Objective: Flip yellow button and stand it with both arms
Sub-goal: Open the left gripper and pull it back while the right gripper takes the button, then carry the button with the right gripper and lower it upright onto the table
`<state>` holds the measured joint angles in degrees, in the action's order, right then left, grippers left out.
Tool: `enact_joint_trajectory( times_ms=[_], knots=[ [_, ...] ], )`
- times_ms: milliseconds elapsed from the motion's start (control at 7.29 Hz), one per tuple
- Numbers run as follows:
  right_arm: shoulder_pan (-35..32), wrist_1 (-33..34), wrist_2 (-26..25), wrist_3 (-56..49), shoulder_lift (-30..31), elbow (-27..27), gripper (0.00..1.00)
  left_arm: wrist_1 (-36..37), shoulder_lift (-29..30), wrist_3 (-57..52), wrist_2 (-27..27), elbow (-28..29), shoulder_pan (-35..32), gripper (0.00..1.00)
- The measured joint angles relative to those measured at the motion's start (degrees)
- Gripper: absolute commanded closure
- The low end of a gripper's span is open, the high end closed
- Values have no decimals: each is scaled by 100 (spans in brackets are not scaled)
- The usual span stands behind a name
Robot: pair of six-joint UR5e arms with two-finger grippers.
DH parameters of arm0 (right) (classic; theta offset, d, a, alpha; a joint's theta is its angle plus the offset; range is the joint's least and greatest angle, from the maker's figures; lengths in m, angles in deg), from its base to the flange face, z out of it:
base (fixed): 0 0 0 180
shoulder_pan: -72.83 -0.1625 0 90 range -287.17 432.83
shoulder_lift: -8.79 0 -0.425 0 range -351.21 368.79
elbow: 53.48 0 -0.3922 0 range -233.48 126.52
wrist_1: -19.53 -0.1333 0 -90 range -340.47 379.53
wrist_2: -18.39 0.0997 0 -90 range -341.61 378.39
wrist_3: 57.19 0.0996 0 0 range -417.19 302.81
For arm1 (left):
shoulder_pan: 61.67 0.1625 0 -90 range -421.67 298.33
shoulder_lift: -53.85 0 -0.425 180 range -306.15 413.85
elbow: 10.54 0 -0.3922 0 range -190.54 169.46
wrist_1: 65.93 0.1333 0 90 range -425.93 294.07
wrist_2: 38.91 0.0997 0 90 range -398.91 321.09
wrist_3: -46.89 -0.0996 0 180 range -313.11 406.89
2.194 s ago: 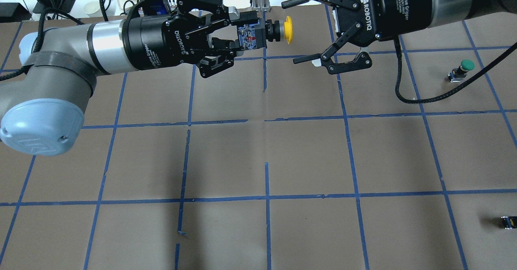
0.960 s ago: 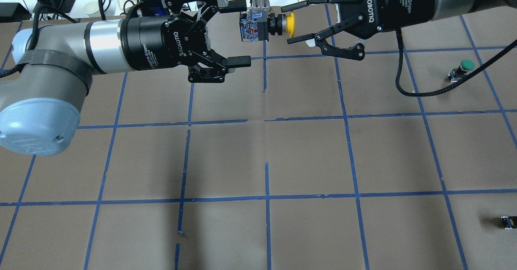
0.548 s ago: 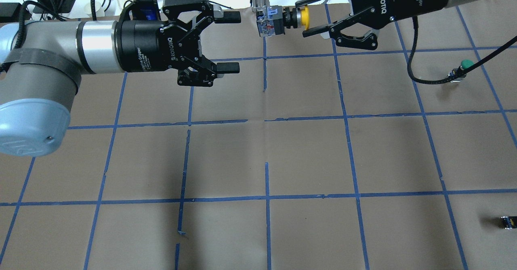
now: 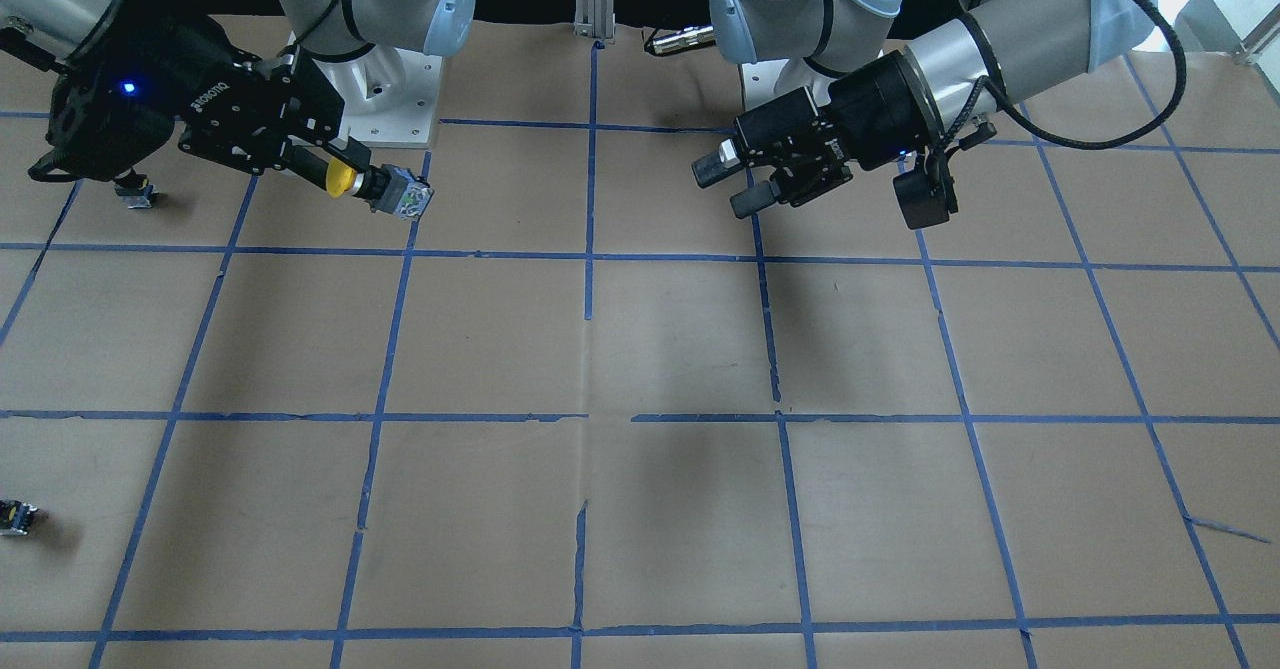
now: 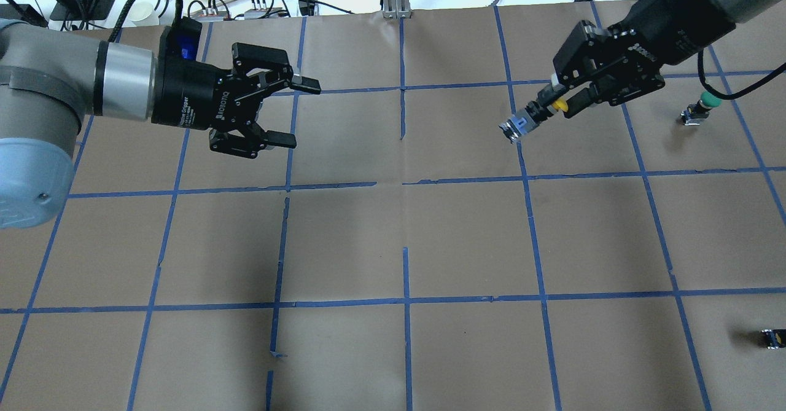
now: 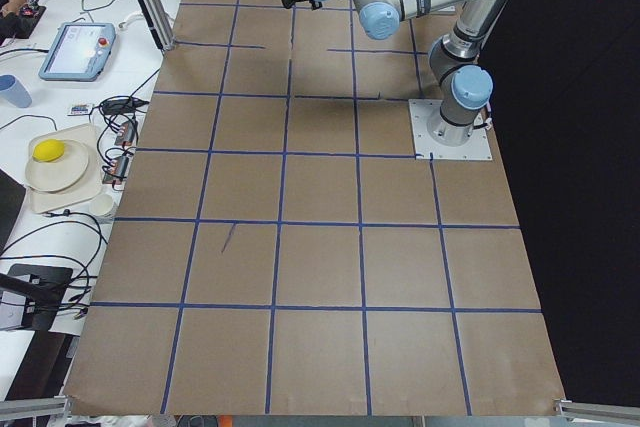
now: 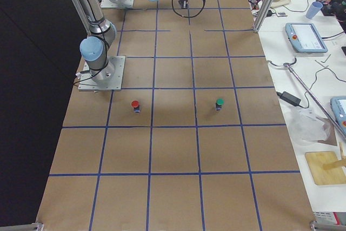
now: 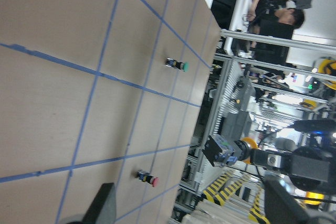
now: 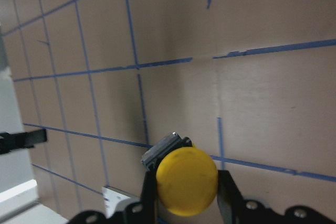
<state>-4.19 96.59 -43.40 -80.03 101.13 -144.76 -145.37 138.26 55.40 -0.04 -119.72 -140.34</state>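
Observation:
My right gripper (image 5: 557, 102) is shut on the yellow button (image 5: 556, 105). It grips the round yellow cap. The black and grey base (image 5: 519, 125) sticks out, slanted toward the table's middle, above the paper. The front-facing view shows the same grip (image 4: 338, 177), with the base (image 4: 401, 195) free. In the right wrist view the yellow cap (image 9: 187, 180) sits between the two fingers (image 9: 148, 188). My left gripper (image 5: 297, 113) is open and empty, far to the left of the button. It also shows in the front-facing view (image 4: 728, 181).
A green-capped button (image 5: 707, 99) stands to the right of my right gripper. A small dark block (image 5: 773, 337) lies near the right edge. The left wrist view shows the green button (image 8: 177, 65) and a red button (image 8: 147, 178). Brown paper with blue tape lines (image 5: 405, 183) covers the table.
My left gripper held the button by its base; my right gripper shut on the cap and the left opened. The right arm moved right with the button, and the left drew back left.

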Motion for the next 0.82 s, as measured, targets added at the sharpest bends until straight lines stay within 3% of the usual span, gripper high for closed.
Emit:
enact_joint_trajectory(
  times_ms=[274,548,823],
  knots=[
    [17,364,-1104,-1850,33,-332,78,-44,200,-13,1235,522,-55,0],
    [384,1148,-2011,-3885,49,-791,78,-70,307,-52,2921,829,-323,0],
    [1209,2157,-2277,-6248,39,-1355,78,-83,271,-103,4467,923,-656,0]
  ],
)
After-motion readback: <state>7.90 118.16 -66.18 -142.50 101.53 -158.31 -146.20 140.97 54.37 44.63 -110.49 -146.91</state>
